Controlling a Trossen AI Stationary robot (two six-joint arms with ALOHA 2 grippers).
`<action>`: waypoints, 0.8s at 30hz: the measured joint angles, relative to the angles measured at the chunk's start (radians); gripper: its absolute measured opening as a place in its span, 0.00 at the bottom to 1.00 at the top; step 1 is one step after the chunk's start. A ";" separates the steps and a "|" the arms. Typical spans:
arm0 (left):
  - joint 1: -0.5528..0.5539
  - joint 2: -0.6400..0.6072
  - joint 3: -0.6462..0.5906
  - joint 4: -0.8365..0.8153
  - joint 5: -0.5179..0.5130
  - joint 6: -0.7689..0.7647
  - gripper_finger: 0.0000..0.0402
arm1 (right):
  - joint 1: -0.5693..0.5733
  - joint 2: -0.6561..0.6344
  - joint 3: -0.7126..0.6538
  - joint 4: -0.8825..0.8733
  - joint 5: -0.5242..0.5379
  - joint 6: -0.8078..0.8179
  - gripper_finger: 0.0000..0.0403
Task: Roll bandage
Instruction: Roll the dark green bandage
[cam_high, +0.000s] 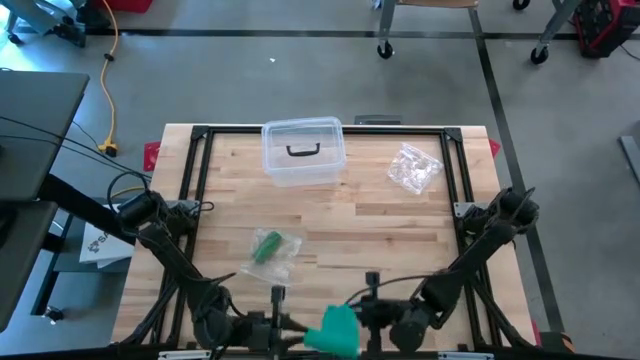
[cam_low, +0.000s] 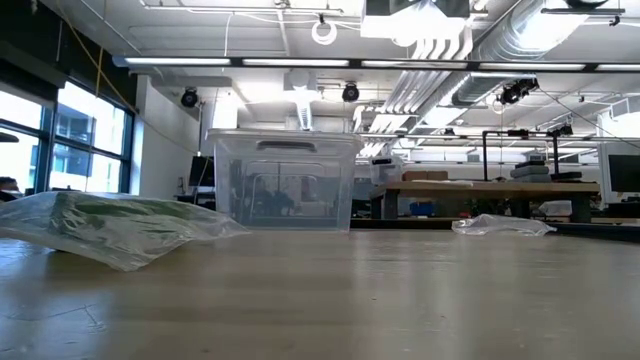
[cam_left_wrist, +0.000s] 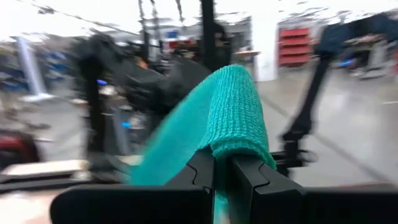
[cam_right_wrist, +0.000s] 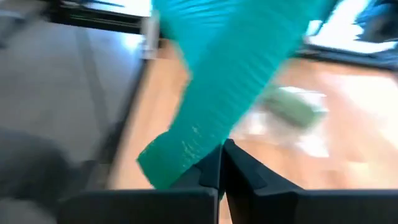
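bandage: teal knit | bin: clear | table: light wood

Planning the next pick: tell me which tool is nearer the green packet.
Left. The left tool sits just below the green packet; the right tool is farther off to its right.

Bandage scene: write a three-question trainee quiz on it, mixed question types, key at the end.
1. True or false: both the left gripper and the right gripper are shut on the teal bandage.
2. What lies inside the plastic bag near the table's middle? A) a green roll B) scissors C) a red cup
3. Fill in: the clear lidded box has a dark ____ on its lid.

Key: 1 true; 2 A; 3 handle.
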 joint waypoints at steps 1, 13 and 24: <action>-0.006 0.000 0.000 -0.006 0.024 -0.032 0.03 | -0.001 -0.017 0.000 -0.039 0.040 -0.002 0.00; -0.056 0.005 0.000 0.013 0.282 -0.416 0.03 | -0.153 -0.124 0.000 -0.305 0.009 -0.015 0.00; -0.045 0.006 -0.001 0.391 0.134 0.274 0.03 | -0.065 0.097 -0.002 -0.014 -0.150 0.097 0.00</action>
